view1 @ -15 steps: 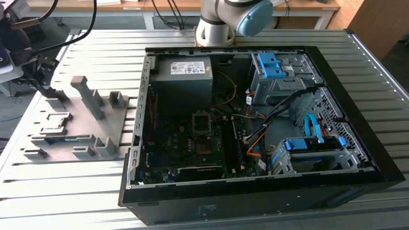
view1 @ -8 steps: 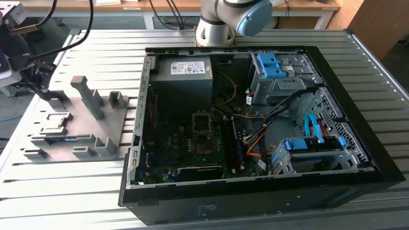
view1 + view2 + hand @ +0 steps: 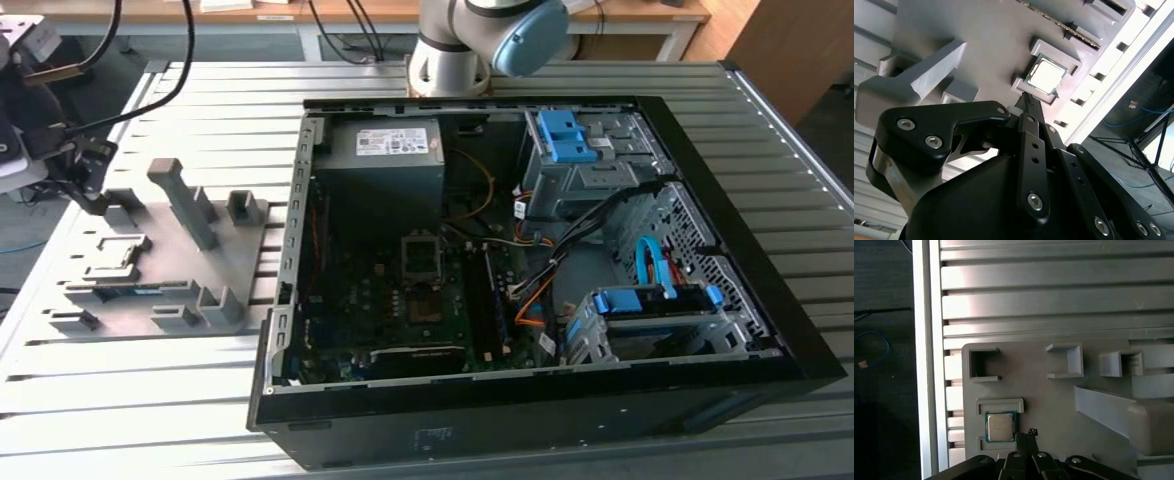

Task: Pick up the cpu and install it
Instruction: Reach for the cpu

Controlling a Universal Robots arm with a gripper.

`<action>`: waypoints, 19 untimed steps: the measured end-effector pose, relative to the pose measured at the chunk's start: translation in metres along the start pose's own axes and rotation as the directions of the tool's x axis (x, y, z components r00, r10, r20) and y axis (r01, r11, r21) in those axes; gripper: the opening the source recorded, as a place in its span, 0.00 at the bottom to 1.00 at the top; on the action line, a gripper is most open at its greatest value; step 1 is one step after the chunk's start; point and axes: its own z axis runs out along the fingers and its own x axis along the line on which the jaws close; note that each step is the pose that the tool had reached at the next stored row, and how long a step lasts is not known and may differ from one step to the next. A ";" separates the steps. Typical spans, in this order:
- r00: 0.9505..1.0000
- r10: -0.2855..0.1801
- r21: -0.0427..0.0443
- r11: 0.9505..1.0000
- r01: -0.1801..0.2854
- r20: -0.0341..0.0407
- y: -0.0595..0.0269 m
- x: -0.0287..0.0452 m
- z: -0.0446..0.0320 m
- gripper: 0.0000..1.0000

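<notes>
The cpu (image 3: 1000, 427) lies flat, metal top up, in a walled pocket of the grey fixture plate (image 3: 1054, 405) on the slatted surface (image 3: 147, 410). The pocket holds it squarely in place for pickup. The chip is square and has no long axis. Its edges run parallel to the pocket walls. The hand (image 3: 1031, 432) hangs just beside the chip, apparently closed to a narrow tip and holding nothing. The socket (image 3: 420, 257) sits well apart, inside the open computer case (image 3: 747, 330).
</notes>
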 end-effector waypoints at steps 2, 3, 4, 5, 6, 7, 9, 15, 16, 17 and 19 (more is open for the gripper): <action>1.000 -0.009 0.001 1.000 0.009 -0.018 0.0000 0.0000 0.0008 0.10; 1.000 -0.014 0.002 1.000 0.014 -0.027 -0.0001 0.0000 0.0011 0.10; 0.999 -0.021 0.003 1.000 0.021 -0.035 -0.0001 0.0001 0.0015 0.10; 0.999 -0.034 0.005 0.999 0.034 -0.040 0.0000 0.0001 0.0020 0.10; 0.998 -0.048 0.006 0.999 0.048 -0.045 -0.0001 0.0000 0.0024 0.10; 0.997 -0.062 0.008 0.998 0.062 -0.050 -0.0001 0.0000 0.0028 0.10; 0.995 -0.081 0.016 0.996 0.082 -0.054 -0.0001 0.0000 0.0038 0.10; 0.995 -0.081 0.035 0.996 0.083 -0.054 0.0053 0.0006 0.0135 0.10; 0.995 -0.081 0.035 0.996 0.083 -0.054 0.0055 0.0006 0.0153 0.10; 0.995 -0.082 0.035 0.996 0.084 -0.054 0.0055 0.0009 0.0171 0.10; 0.995 -0.084 0.035 0.996 0.086 -0.054 0.0053 0.0016 0.0207 0.10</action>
